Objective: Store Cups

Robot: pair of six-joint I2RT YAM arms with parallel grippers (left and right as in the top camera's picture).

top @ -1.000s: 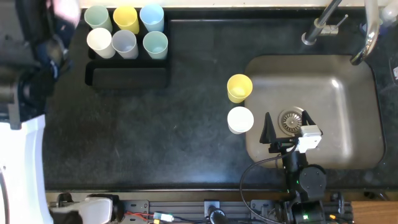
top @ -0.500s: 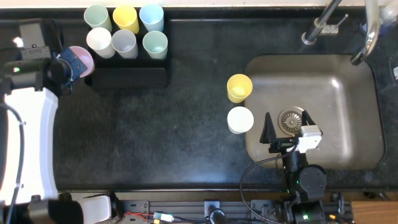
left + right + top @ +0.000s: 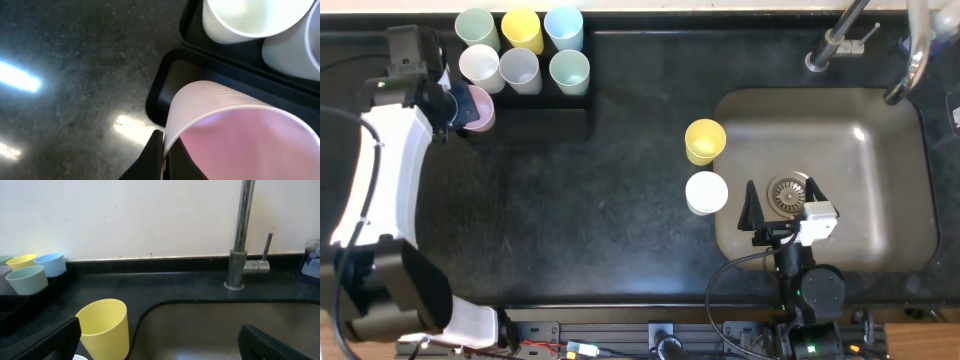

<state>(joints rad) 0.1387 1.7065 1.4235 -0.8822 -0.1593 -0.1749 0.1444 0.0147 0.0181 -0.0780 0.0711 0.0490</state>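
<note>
Here the left hand (image 3: 450, 104), clamped on the pink cup (image 3: 478, 108), holds it over the empty row of the tray (image 3: 535, 126) at the far-left corner of the desk (image 3: 620, 210).

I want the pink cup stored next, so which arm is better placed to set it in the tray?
Left. Its jaws hold the pink cup over the tray's empty front row; the right arm is by the sink.

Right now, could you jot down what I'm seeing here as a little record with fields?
Tray: six cups in its back rows, front row empty
Left end effector: shut on pink cup, at the tray's left end
Counter: yellow cup and white cup beside sink
Right end effector: open, over sink
</note>
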